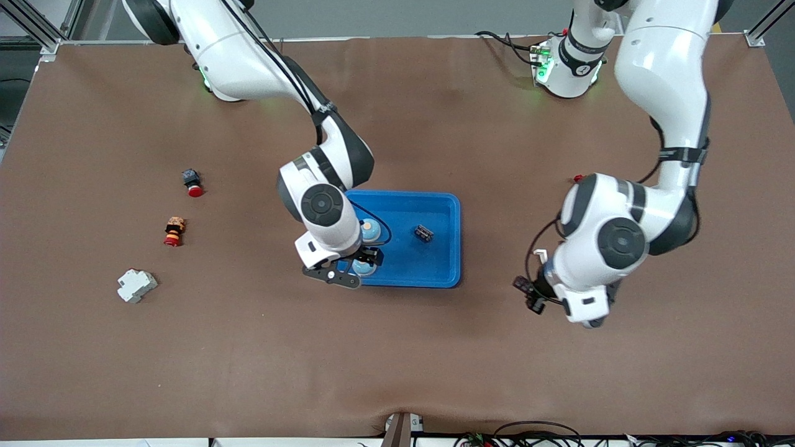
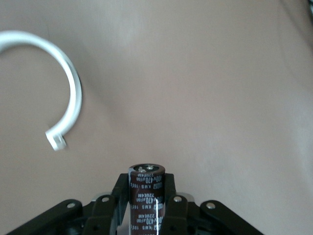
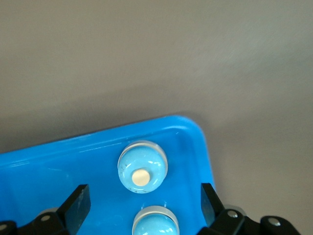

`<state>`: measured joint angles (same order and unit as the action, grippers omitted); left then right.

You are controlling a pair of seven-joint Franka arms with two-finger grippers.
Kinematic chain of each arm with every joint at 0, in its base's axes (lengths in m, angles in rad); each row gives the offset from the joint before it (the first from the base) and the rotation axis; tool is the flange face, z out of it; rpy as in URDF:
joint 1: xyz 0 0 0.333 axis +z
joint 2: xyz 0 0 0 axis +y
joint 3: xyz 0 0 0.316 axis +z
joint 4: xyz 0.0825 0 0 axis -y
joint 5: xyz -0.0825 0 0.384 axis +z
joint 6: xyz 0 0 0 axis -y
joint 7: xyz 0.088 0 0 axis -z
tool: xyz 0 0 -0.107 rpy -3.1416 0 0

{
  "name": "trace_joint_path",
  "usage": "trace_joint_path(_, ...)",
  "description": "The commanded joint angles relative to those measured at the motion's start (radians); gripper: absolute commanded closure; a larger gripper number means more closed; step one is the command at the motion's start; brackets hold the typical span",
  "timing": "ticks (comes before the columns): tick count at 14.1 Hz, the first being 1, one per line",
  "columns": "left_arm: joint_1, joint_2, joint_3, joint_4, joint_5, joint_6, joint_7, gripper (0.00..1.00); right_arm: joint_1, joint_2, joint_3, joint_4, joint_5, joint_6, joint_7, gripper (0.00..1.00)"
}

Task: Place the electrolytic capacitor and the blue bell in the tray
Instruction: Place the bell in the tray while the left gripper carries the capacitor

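Observation:
The bright blue tray [image 1: 448, 261] lies mid-table. Two blue bells stand in its end toward the right arm, one [image 1: 371, 230] farther from the front camera, one [image 1: 364, 267] nearer. My right gripper [image 1: 366, 259] is open over the nearer bell. In the right wrist view its fingers [image 3: 78, 205] stand wide apart over the tray [image 3: 58, 166], with one bell [image 3: 142, 167] past them and the other [image 3: 156, 223] between them. My left gripper [image 1: 533, 297] hangs over bare table beside the tray, shut on a dark brown electrolytic capacitor [image 2: 146, 196], held level.
A small black component [image 1: 424, 233] lies in the tray. Toward the right arm's end lie a red push button [image 1: 192, 182], a red and orange part [image 1: 174, 231] and a white breaker [image 1: 136, 285]. A white curved clip [image 2: 68, 93] shows near the left gripper.

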<state>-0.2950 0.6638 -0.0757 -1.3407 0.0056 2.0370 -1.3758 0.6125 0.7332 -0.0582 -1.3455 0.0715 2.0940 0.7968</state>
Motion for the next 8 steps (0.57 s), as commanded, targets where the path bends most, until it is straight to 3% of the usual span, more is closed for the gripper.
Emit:
trace_joint_path(1,-0.061,0.008,0.016,0.015,-0.012,0.023,-0.090,1.00,-0.068,-0.061,0.012,-0.012,0.001,-0.057,-0.118,0.00)
trace_joint_path(8,-0.202,0.066,0.022,0.014,-0.007,0.155,-0.267,1.00,-0.155,-0.167,0.009,-0.024,-0.004,-0.224,-0.212,0.00)
